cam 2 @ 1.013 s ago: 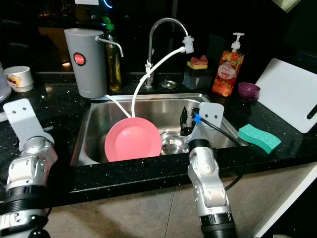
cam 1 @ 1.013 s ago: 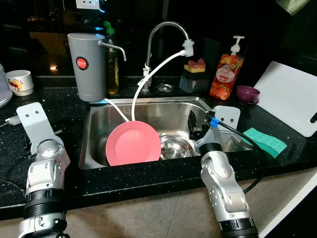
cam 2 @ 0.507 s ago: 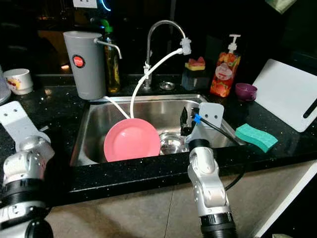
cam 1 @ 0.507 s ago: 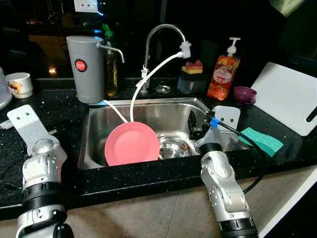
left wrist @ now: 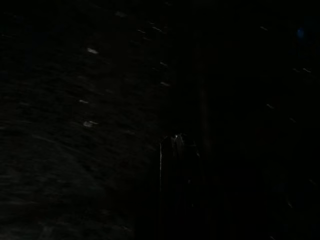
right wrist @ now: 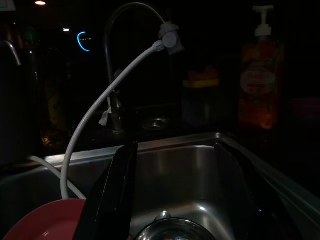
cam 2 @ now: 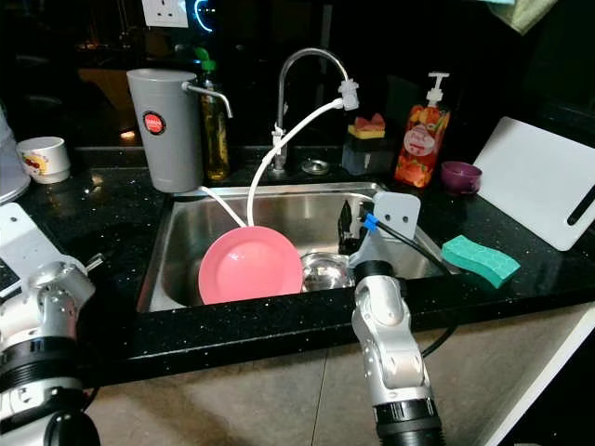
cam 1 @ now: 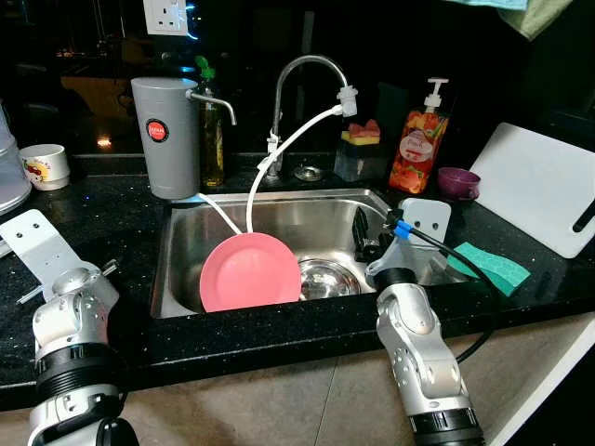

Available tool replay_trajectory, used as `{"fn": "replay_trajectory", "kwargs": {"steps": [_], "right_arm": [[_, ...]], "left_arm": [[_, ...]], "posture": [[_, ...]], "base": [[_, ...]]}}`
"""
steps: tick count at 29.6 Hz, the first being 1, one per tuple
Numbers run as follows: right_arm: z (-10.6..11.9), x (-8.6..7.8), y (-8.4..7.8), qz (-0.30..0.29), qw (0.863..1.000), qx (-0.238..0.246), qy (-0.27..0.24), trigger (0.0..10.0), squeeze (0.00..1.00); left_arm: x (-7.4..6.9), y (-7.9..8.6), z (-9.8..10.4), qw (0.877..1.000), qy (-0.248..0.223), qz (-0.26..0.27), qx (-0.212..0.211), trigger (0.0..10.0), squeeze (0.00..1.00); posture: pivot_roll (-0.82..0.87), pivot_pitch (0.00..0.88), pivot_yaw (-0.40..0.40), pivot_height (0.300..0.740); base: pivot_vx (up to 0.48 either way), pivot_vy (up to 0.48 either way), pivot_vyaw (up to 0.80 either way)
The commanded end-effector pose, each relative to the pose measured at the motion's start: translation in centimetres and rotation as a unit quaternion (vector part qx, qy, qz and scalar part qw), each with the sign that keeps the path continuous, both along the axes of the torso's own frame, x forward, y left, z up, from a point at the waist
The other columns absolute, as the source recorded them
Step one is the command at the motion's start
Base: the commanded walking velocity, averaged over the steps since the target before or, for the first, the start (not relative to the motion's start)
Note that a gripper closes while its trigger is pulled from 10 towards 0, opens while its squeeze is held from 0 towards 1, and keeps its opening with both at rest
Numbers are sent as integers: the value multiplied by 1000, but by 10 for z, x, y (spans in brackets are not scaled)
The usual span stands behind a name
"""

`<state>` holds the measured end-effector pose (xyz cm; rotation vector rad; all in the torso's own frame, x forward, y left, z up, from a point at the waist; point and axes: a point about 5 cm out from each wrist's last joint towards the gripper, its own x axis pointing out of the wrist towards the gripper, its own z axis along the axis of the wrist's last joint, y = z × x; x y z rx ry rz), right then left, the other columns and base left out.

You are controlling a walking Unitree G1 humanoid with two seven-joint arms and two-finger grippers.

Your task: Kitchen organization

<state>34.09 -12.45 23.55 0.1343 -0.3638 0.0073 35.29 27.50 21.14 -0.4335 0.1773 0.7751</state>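
Observation:
A pink plate (cam 1: 249,271) leans on edge in the steel sink (cam 1: 279,197), at its front left. Beside it, on the sink floor, lies a steel bowl (cam 1: 327,277). My right gripper (cam 1: 361,234) hangs over the right part of the sink, just right of the bowl, open with nothing between its fingers (right wrist: 114,195). In the right wrist view the bowl's rim (right wrist: 170,231) and the plate's edge (right wrist: 40,222) lie below those fingers. My left arm (cam 1: 67,311) is held low over the black counter at the left. Its wrist view is almost black.
A faucet (cam 1: 302,70) with a white hose (cam 1: 279,158) stands behind the sink. A grey canister (cam 1: 165,135) and a white mug (cam 1: 45,165) are at the back left. On the right are a soap bottle (cam 1: 418,149), purple cup (cam 1: 460,181), green sponge (cam 1: 493,265) and white cutting board (cam 1: 539,181).
My left arm has drawn back to the left and lower. The camera has shifted a little. The right arm, plate and bowl have stayed in place.

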Motion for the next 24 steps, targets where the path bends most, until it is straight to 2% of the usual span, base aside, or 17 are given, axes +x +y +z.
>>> {"fn": "replay_trajectory", "kwargs": {"steps": [1, 3, 7, 8, 9, 10, 12, 24], "right_arm": [[3, 1, -1, 0, 1000, 3, -2, 10000, 0], [3, 1, 0, 0, 1000, 3, -2, 10000, 0], [3, 1, 0, 1, 1000, 3, -2, 10000, 0], [3, 1, 0, 2, 1000, 3, -2, 10000, 0], [3, 1, 0, 2, 1000, 3, -2, 10000, 0], [3, 1, 0, 2, 1000, 2, -1, 10000, 0], [4, 1, 1, 4, 1000, 2, -1, 10000, 0], [6, 1, 3, 13, 1000, 1, -5, 10000, 0]], "left_arm": [[2, -22, -40, 995, 70, -61, -45, 0, 0], [3, -31, -41, 993, 67, -88, -52, 0, 0], [4, -37, -42, 991, 63, -108, -55, 0, 0], [5, -41, -42, 988, 63, -127, -53, 4510, 0], [5, -41, -42, 988, 63, -127, -53, 4510, 0], [6, -45, -43, 986, 65, -146, -49, 10000, 0], [6, -51, -45, 982, 66, -167, -51, 10000, 0], [2, -48, -49, 984, 75, -159, -40, 10000, 0]], "posture": [[142, 60, -89, 740], [139, 62, -91, 740], [139, 62, -91, 740], [140, 64, -94, 740], [140, 64, -94, 740], [140, 64, -94, 740], [140, 65, -97, 740], [138, 69, -103, 740]], "base": [[0, 0, 0], [0, 0, 0], [0, 0, 0], [0, 0, 0], [0, 0, 0], [0, 0, 0], [0, 0, 0], [0, 0, 0]]}}
